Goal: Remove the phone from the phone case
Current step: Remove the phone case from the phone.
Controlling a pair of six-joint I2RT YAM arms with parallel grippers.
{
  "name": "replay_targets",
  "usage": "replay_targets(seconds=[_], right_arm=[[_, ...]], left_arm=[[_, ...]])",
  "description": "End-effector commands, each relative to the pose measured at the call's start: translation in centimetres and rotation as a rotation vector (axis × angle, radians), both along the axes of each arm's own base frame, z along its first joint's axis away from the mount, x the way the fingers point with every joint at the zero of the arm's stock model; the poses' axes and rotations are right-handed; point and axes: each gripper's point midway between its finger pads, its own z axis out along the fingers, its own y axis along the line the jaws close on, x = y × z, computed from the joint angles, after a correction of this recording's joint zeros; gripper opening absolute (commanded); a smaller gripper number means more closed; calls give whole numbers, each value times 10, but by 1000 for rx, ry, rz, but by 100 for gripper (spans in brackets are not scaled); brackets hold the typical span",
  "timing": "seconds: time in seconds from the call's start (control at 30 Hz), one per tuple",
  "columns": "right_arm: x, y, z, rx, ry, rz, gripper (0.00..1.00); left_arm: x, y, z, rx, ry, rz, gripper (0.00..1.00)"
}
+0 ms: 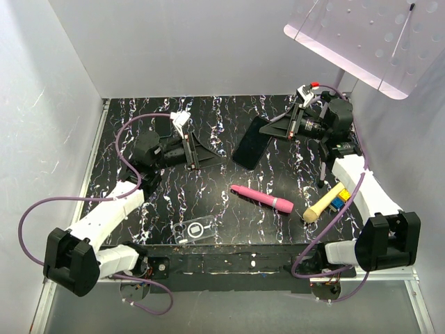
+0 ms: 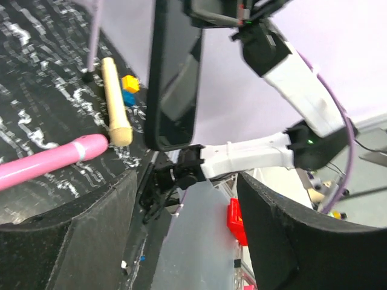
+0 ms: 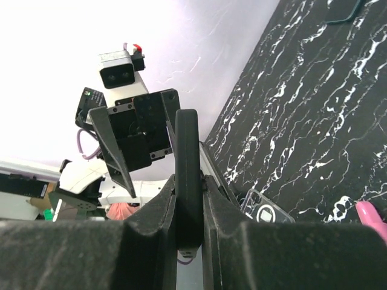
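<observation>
The right claw (image 1: 270,129) pinches the phone (image 1: 250,146) by its edge, up at one o'clock. The case (image 1: 195,230) lies empty at six. The left claw (image 1: 207,153) gapes, holding nothing. I'd lower the phone flat, then release gently.

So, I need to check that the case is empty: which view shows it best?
Top external: the whole phone case lies flat, alone, at the front of the table. Right wrist catches only part of it; left wrist misses it.

Right wrist: phone (image 3: 187,151) lower end hidden between right jaws; phone case (image 3: 266,212) partly behind them. Left wrist: phone top cut off; pink stick (image 2: 51,161), perhaps pen, cropped at edge.
</observation>
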Motion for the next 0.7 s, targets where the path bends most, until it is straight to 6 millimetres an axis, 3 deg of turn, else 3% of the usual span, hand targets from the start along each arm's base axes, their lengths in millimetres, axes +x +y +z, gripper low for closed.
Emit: replay_targets(seconds=[0.0, 0.2, 0.4, 0.57, 0.67], right_arm=[[-11, 3, 47, 80, -139, 73, 1], [-11, 5, 48, 125, -113, 94, 1], [-15, 9, 47, 141, -105, 111, 1], [-14, 10, 43, 140, -99, 117, 1], [-16, 11, 38, 137, -88, 122, 1]], left_arm=[[-22, -1, 33, -88, -106, -125, 66], [-15, -8, 24, -80, -65, -153, 49], [-9, -18, 20, -73, -34, -176, 50], [-8, -22, 17, -117, 9, -203, 37], [-12, -23, 21, -155, 7, -226, 40]])
